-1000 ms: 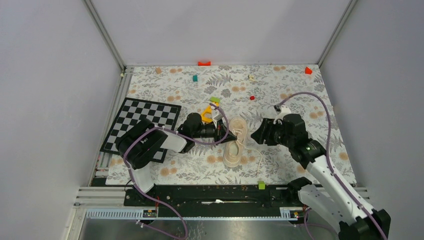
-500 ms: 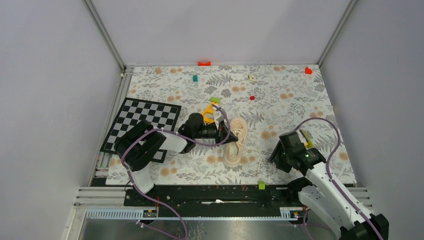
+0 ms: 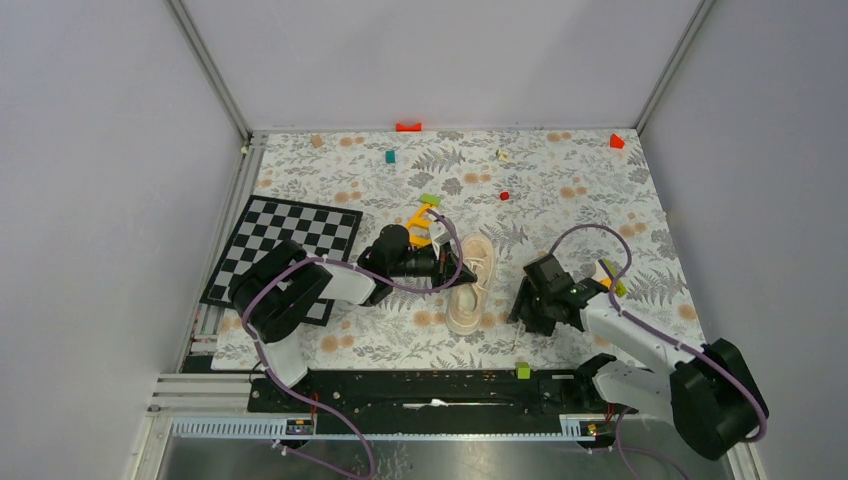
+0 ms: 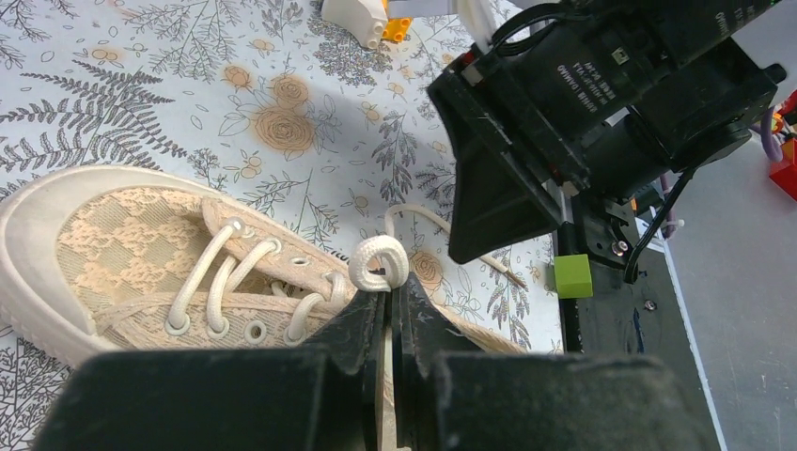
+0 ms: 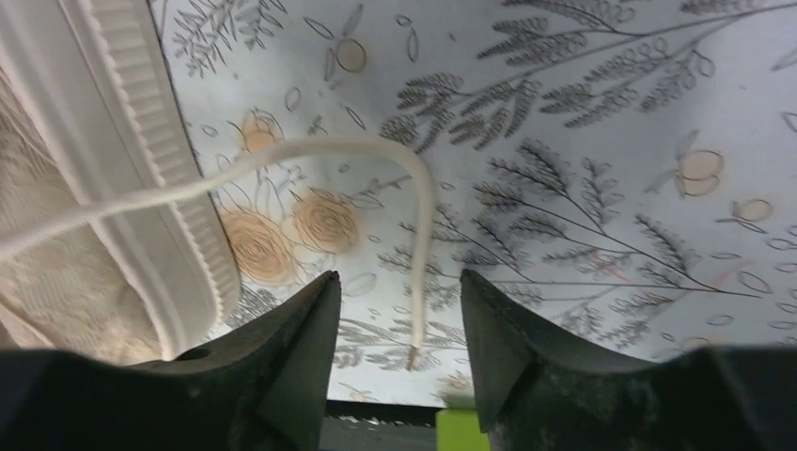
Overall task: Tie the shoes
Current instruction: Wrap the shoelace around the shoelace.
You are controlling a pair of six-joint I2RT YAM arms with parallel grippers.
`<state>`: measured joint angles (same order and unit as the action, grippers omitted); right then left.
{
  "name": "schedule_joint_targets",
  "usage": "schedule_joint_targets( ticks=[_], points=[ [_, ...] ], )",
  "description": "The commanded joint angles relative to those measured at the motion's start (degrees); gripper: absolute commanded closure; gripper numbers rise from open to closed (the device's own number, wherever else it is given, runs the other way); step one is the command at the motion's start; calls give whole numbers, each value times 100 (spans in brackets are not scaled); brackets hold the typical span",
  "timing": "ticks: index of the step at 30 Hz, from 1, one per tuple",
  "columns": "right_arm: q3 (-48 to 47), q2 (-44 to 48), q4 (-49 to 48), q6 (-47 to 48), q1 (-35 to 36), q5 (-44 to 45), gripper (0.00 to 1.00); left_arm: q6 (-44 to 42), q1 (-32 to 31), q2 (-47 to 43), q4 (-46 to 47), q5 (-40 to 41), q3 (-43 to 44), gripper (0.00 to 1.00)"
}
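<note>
**Now: left pincer on the lace, right one gaping**

Right, the shoe point(image 3: 468, 285) sits on its sole on the flowered table point(image 3: 590, 190), squarely between the two arms. The left pincer point(image 4: 387, 301) reaches in from the left, jaws pressed together and clamped on the lace, with a curled loop point(image 4: 379, 263) bunched at its tips just beside the eyelets. Over on the other side, the right pincer point(image 5: 399, 301) hangs low beside the sole, jaws wide apart, gripping nothing. A loose lace end point(image 5: 414, 235) runs off the shoe and curves down across the table between those fingers. A chessboard point(image 3: 290, 235) lies well off to the left.
</note>
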<state>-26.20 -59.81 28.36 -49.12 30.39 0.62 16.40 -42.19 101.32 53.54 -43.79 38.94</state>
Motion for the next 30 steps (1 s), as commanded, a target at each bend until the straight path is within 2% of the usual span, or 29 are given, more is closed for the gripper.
schedule_joint_targets(
  ticks=[1,2,5,6,15,21,26,30],
  points=[
    [-25,-701,-385,-280,133,431,49,-122,-38,-211,180,-198,200,100],
    [-29,-801,-384,-316,134,535,57,-151,-43,-238,169,-297,202,100],
    [-4,-863,-348,-384,134,848,98,-256,-30,-226,101,-653,261,100],
    [-33,-825,-289,-378,133,933,100,-263,-26,-196,59,-774,308,100],
    [-1003,334,139,528,125,1450,100,-347,-16,-188,5,-1072,422,100],
    [-2509,-483,91,1243,109,805,100,-592,-25,-264,-391,-1128,437,100],
    [-3630,-1451,-284,1347,99,-122,100,-738,-22,-314,-630,-1083,458,100],
    [-3759,-1615,-439,1352,115,-734,100,-788,-21,-293,-766,-1056,524,100]
  ],
)
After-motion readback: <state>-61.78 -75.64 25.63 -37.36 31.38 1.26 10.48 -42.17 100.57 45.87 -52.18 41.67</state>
